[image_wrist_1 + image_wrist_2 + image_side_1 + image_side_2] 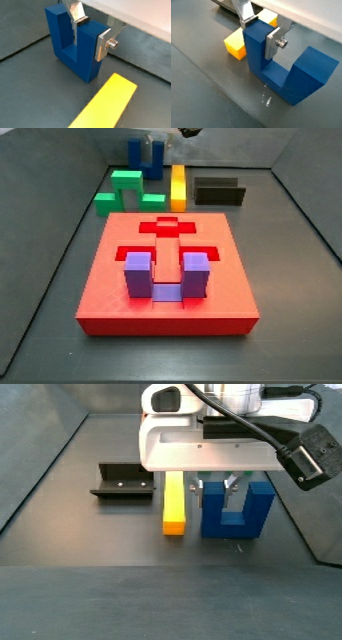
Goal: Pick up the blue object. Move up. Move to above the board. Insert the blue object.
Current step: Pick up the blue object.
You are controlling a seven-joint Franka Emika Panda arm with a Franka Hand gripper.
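Tool (261, 30) is sitting pinched astride one upright prong of the blue object (281, 65), prongs pointing 12 o'clock, base resting on floor, yellow bar (107, 105) just beside.

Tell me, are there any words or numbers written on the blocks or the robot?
None: no words, numbers or signs show in any view.
The blue object, the hand closed on one prong, the yellow block and the board are all plain.
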